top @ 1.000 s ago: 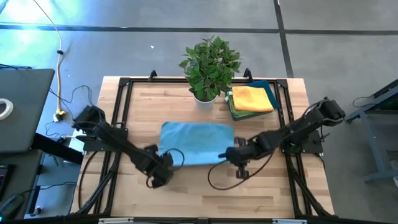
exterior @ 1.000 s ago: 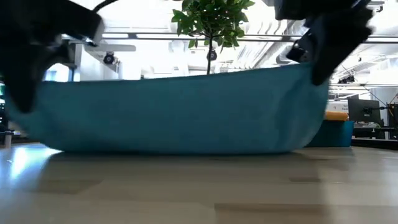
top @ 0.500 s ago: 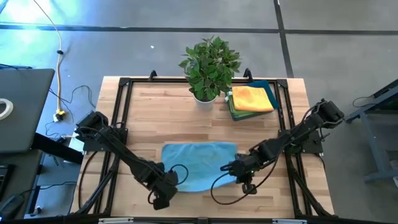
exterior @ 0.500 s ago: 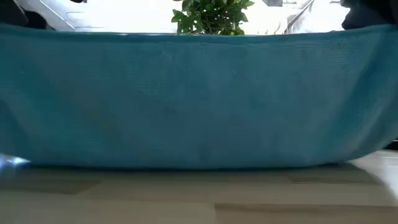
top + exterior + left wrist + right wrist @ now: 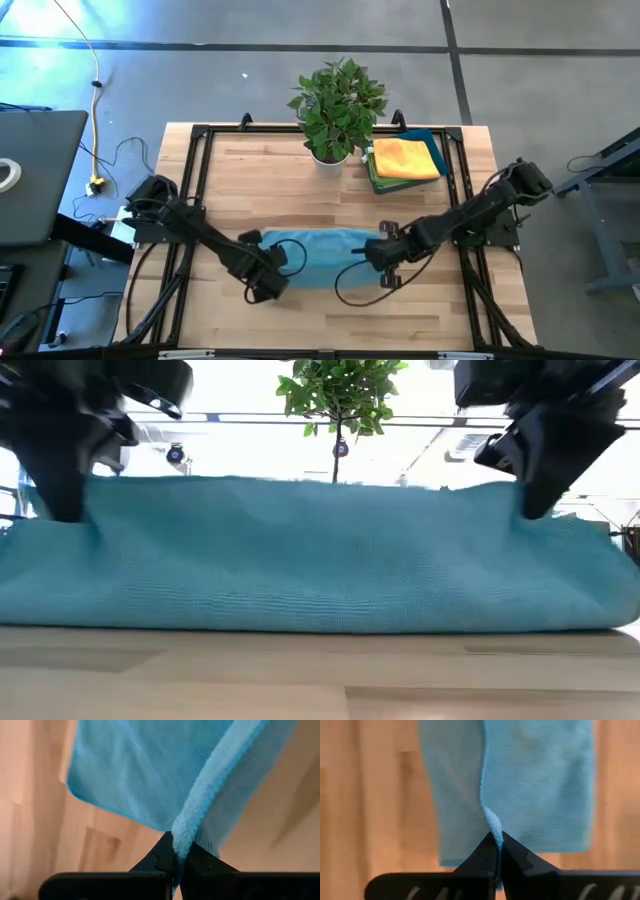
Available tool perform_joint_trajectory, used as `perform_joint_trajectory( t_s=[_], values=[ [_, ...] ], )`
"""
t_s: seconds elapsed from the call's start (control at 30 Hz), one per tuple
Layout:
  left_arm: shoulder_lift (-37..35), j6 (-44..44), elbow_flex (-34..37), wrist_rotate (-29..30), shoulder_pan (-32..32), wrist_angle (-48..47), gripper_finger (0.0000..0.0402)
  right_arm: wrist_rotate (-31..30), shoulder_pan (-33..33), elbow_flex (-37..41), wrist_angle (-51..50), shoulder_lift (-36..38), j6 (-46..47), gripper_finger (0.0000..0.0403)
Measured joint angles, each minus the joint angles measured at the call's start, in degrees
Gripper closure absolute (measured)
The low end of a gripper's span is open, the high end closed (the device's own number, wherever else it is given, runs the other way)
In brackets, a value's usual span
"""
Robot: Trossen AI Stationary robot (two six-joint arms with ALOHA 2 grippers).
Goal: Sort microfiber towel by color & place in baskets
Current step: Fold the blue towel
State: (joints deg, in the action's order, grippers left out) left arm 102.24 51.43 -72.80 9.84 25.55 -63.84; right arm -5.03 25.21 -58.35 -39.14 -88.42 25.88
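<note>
Both grippers pinch blue towel (image 5: pixel 318 257) edges.

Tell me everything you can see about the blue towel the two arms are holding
The blue towel is soft, light blue microfiber with a thicker hemmed edge. It lies stretched sideways across the middle of the wooden table, doubled over on itself. The left gripper pinches one end and the right gripper the other, both shut on the hem. Its lower part rests on the tabletop.
</note>
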Motion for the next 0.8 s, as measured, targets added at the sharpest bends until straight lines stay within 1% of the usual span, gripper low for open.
perform_joint_trajectory(
  t_s=[0.1, 0.23, 0.43, 0.57, 0.8],
  values=[
    [0.0, -1.5, 0.9, 2.2, -1.6, 0.8, 0.0400, -1.6, -1.5, 0.0, -1.0, 0.0, -0.1, 0.0403],
    [0.0, -1.7, 2.8, 4.5, -4.1, 1.1, 0.0395, -1.8, -3.6, 0.0, -1.3, 0.0, -0.4, 0.0403],
    [0.0, -2.0, 4.8, 6.7, -7.6, 1.0, 0.0392, -4.1, -6.2, 0.1, -1.8, 0.0, -0.4, 0.0403],
    [0.0, -4.0, 5.7, 7.9, -9.3, 1.3, 0.0391, -4.1, -7.7, 1.4, -1.6, 0.0, -0.4, 0.0403],
    [0.0, -4.8, 7.1, 9.2, -11.6, 1.5, 0.0391, -4.3, -9.6, 4.3, -0.2, 0.0, 1.0, 0.0403]
  ],
)
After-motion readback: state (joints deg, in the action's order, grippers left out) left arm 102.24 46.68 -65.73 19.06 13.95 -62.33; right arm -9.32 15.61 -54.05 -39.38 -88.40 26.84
